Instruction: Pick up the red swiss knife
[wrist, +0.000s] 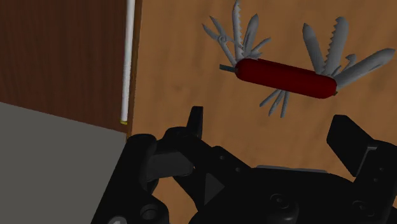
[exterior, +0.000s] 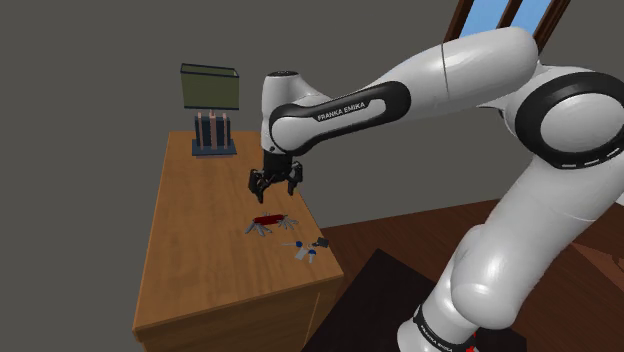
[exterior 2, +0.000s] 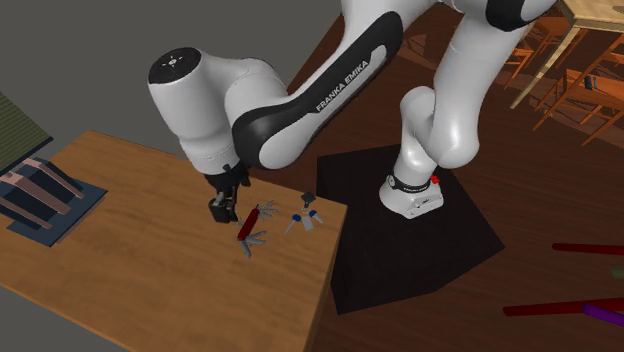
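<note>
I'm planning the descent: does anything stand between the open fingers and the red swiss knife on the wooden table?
Nothing visible does. The gripper hangs open above the red swiss knife, with clear air between them. A small blue-grey bunch of keys lies off to the side near the edge of the table, apart from the knife and outside the path down.

White arm (exterior: 470, 80) reached from lower right up toward left, over wooden table (exterior: 200, 280). Black gripper (exterior: 274, 190) hung over tabletop, pointing down, jaws apart. Red swiss knife (exterior: 268, 221) lay just below it, blades fanned out, untouched. Small blue-grey bunch of keys lay near knife, by table's right edge. Blue-based lamp with dark green shade (exterior: 210, 87) stood at far end
</note>
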